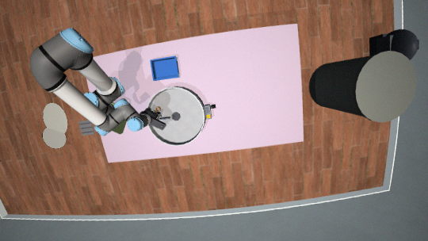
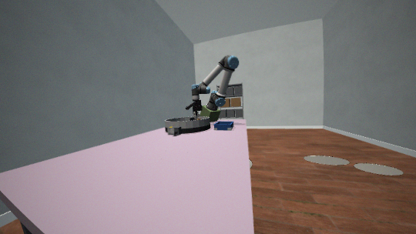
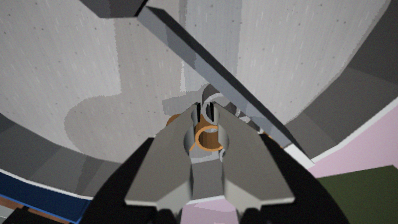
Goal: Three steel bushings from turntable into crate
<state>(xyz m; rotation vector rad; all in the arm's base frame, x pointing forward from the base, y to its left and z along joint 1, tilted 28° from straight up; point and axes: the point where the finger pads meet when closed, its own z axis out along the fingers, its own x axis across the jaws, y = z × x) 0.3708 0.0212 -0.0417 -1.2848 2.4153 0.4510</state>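
Over the turntable (image 1: 186,128) (image 2: 188,125) (image 3: 75,55): the hand (image 1: 159,116) (image 2: 195,115) (image 3: 205,103) points down inside the rim, on the side nearer the arm's green pedestal (image 1: 119,128) (image 2: 209,113) (image 3: 365,192).
Fingers: nearly together, a narrow gap between the tips; whether a sleeve wall sits in that gap, I cannot tell.
Steel bushings: on the turntable, one (image 3: 214,96) upright right by the fingertips, with more grey sleeves (image 3: 243,120) partly hidden along the bar; their count is unclear.
Copper-coloured bushings: one (image 3: 210,139) shows its ring between the finger bodies in the wrist view, below the tips; another (image 3: 173,120) peeks out beside a finger, and an orange edge shows near the outer end of the bar.
Bar: a straight grey bar (image 3: 215,75) runs from the dark centre hub (image 1: 176,116) (image 3: 112,6) toward the rim, passing close to the sleeves.
Crate: the blue crate (image 1: 166,68) (image 2: 223,125) (image 3: 45,194) rests on the pink counter (image 1: 254,87) (image 2: 166,173) (image 3: 350,150), near the turntable and apart from it.
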